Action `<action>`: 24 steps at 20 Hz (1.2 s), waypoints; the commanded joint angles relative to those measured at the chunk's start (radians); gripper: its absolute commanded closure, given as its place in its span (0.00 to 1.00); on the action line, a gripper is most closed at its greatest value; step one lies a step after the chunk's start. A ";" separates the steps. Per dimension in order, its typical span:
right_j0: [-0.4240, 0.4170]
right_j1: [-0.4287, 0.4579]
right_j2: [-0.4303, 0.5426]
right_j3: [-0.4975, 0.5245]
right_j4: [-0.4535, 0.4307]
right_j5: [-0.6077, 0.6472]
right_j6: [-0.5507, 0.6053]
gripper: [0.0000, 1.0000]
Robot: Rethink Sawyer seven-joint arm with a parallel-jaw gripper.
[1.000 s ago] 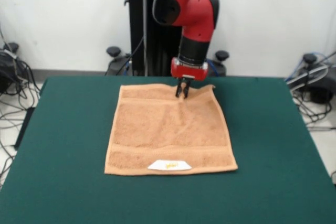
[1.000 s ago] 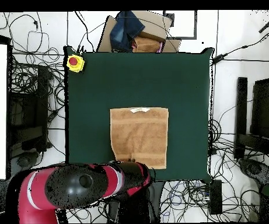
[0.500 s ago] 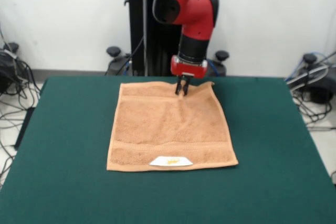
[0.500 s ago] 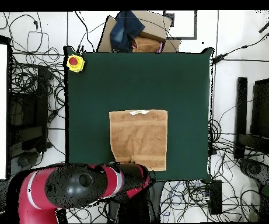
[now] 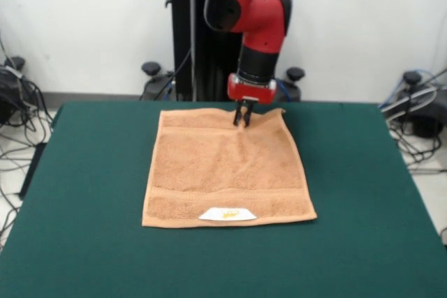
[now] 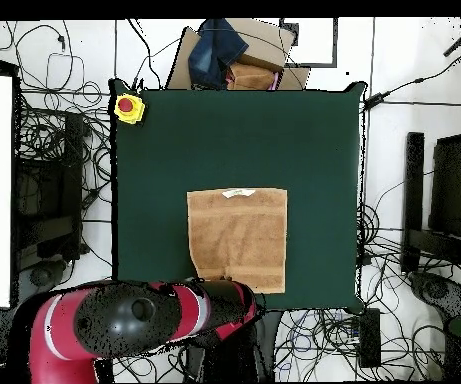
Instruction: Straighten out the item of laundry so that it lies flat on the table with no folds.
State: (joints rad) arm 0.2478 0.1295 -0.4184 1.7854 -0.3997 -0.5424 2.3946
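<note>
Towel (image 5: 228, 167) lies nearly flat mid-table (image 5: 84, 242), label edge away from the arm, gripper (image 5: 241, 121) pinched closed on its near hem; only release seems left.

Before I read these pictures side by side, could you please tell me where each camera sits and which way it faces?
Front view: sits across the table from the robot, facing it; shows the towel, the red arm coming down, and the gripper on the towel's far edge.
Overhead view: sits above, looking straight down, robot's base at the bottom; shows the arm's red bulk over the table's bottom edge.
Shared: the green table, the towel and its white label, turned half round between views.
</note>
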 commanded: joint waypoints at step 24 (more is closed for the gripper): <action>0.075 0.184 0.136 -0.016 0.151 0.065 0.095 0.00</action>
State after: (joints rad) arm 0.3099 0.1573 -0.4595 1.8043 -0.2981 -0.5424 2.3948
